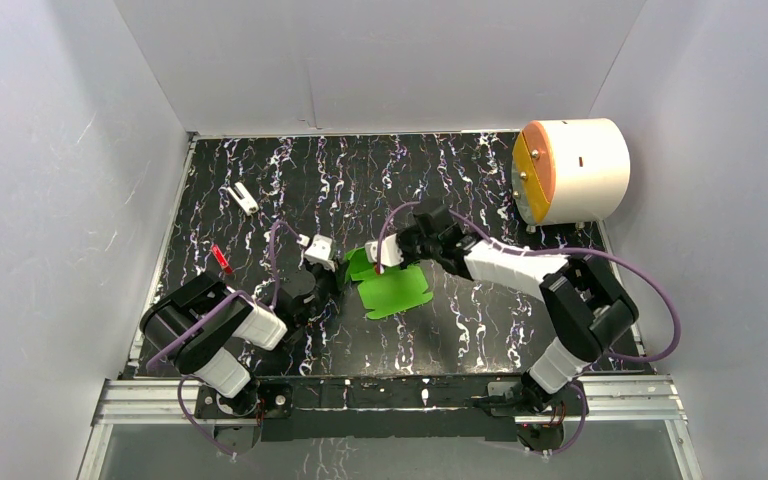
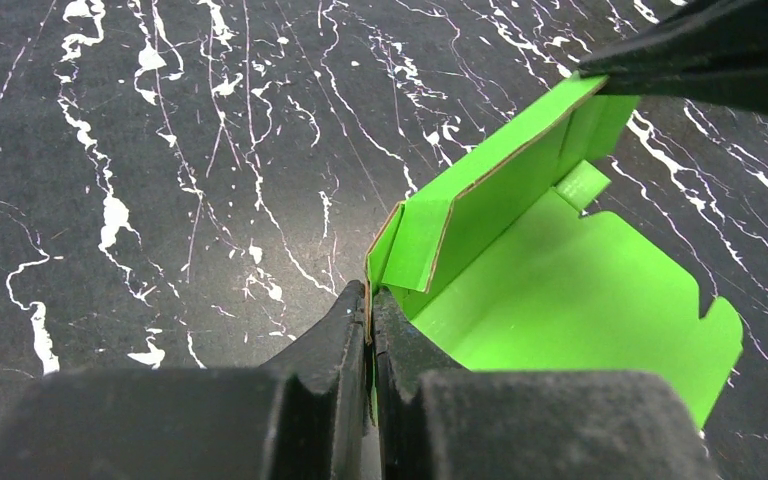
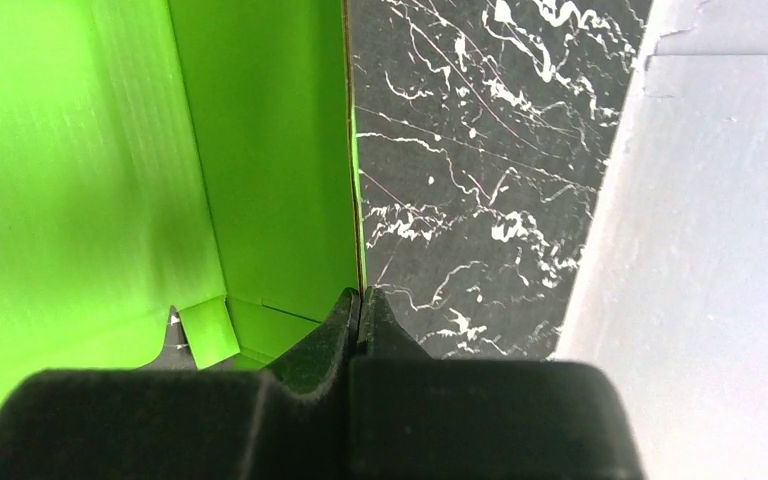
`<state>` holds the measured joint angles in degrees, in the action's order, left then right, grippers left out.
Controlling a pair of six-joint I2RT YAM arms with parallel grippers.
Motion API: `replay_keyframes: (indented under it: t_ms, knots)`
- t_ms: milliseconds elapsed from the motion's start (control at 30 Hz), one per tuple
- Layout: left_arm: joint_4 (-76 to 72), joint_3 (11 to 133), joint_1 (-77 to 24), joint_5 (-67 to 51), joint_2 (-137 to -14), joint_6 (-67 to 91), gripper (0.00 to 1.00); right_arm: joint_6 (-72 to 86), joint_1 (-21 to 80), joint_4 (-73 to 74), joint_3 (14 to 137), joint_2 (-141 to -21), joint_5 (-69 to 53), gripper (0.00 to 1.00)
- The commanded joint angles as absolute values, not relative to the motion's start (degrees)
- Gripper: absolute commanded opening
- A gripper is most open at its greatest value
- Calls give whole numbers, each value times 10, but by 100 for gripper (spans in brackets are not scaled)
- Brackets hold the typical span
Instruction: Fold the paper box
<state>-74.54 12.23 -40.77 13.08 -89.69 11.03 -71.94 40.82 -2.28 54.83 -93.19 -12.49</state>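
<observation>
Top external view: the paper box (image 1: 397, 290) lies near the middle of the frame on the black marbled table (image 1: 480, 335). It is a bright green die-cut sheet, with the long side panel at its upper-left edge raised. The left gripper (image 1: 343, 272) meets that panel from the left and the right gripper (image 1: 384, 256) from the upper right.

In the left wrist view the left fingers are pressed together on the panel's near corner, the thin card edge pinched between them. A small end flap bends off just above the grip, and the flat base with its notched tabs spreads to the right.

In the right wrist view the right fingers are likewise clamped on the upright panel's edge, with green card to their left.

At upper right of the top view sits a white cylinder (image 1: 572, 170). A small white object (image 1: 244, 198) and a red item (image 1: 221, 258) lie toward the left.
</observation>
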Motion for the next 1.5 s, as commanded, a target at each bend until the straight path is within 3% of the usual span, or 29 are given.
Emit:
replay_keyframes:
  t_ms: [0,167,400,667,1467]
  knots:
    - [-742,156,-409,161,-892,92,0,-713,449,-147,489,-898,-49,0]
    - [-723,180,-409,161,-900,103,0,-712,483,-238,435,-886,41,0]
    - [-712,198,-409,89,-897,140,0,-667,502,-332,396,-883,84,0]
    - [-663,221,-414,94,-880,180,3,-689,540,-424,386,-927,158,0]
    - [-632,208,-419,58,-875,235,15,-843,584,-761,274,-1046,215,0]
